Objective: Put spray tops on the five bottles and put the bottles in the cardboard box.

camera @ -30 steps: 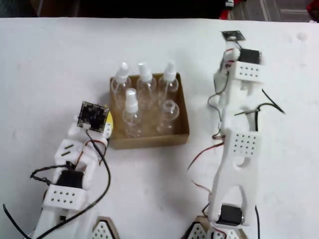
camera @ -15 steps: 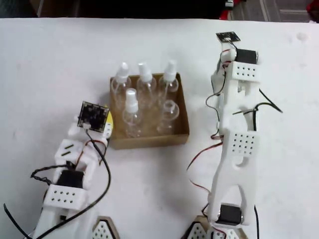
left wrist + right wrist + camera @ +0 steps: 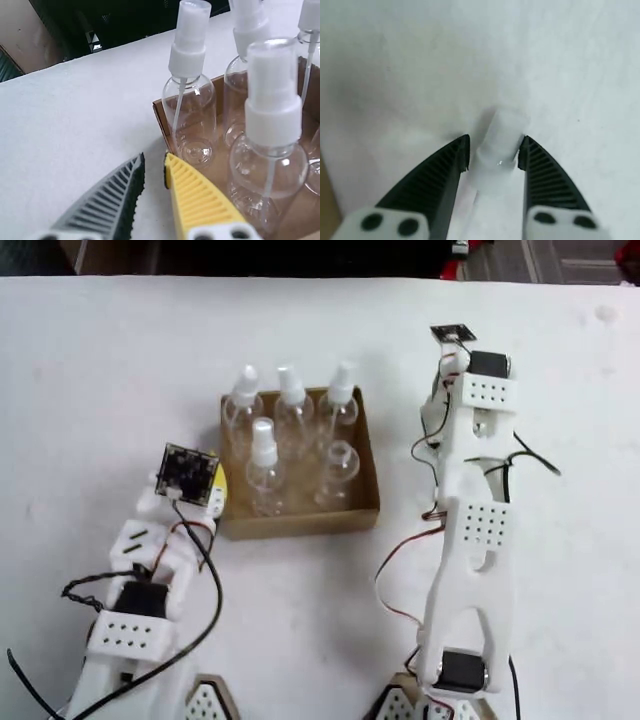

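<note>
The cardboard box [image 3: 300, 523] sits mid-table with five clear bottles standing in it. Spray tops are on several of them, such as the one at the box's front [image 3: 264, 465]. One bottle [image 3: 340, 460] at the front right has a bare neck. My right gripper [image 3: 494, 150] is out over the white table to the right of the box, shut on a white spray top [image 3: 502, 132]. My left gripper [image 3: 154, 165] rests by the box's left wall [image 3: 160, 117], its grey and yellow fingers nearly together with nothing between them. The capped bottles [image 3: 190, 100] stand just beyond it.
The right arm [image 3: 478, 530] stretches from the front edge up the right side, with loose wires beside it. The left arm [image 3: 140, 590] lies at the front left. Bare white table surrounds the box; the far edge [image 3: 300, 278] meets a dark background.
The right arm's wrist has drifted slightly left, toward the box. The left arm, the box and the bottles have not moved.
</note>
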Robot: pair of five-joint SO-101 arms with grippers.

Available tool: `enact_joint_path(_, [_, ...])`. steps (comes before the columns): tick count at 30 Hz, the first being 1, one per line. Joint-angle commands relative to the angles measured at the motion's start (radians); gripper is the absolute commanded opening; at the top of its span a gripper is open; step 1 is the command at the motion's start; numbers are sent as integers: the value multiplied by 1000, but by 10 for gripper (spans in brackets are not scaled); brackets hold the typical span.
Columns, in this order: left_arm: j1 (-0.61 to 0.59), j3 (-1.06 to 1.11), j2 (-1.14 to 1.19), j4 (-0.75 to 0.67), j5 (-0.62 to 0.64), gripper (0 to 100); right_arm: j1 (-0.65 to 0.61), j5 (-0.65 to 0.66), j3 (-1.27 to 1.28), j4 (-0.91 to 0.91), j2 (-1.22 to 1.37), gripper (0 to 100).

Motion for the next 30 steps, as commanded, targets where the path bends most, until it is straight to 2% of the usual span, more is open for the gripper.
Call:
enact_joint_path(1, [12,-8,2,-25,-9,68,16,9,-61,10,-4,109])
enact_joint_path(4, [12,-8,2,-25,-9,68,16,9,-84,13,-7,8])
enact_joint_path(6, [12,-8,2,-25,-9,68,16,9,-114,19,-13,32])
enact_joint_path(13, [12,-8,2,-23,-9,68,18,11,-152,31,-171,15])
enact_joint_path(23, [12,-8,2,-25,-9,68,-16,9,292,30,-723,15])
enact_joint_path(30, [12,-8,2,-25,-9,68,-107,9,519,28,-1093,15])
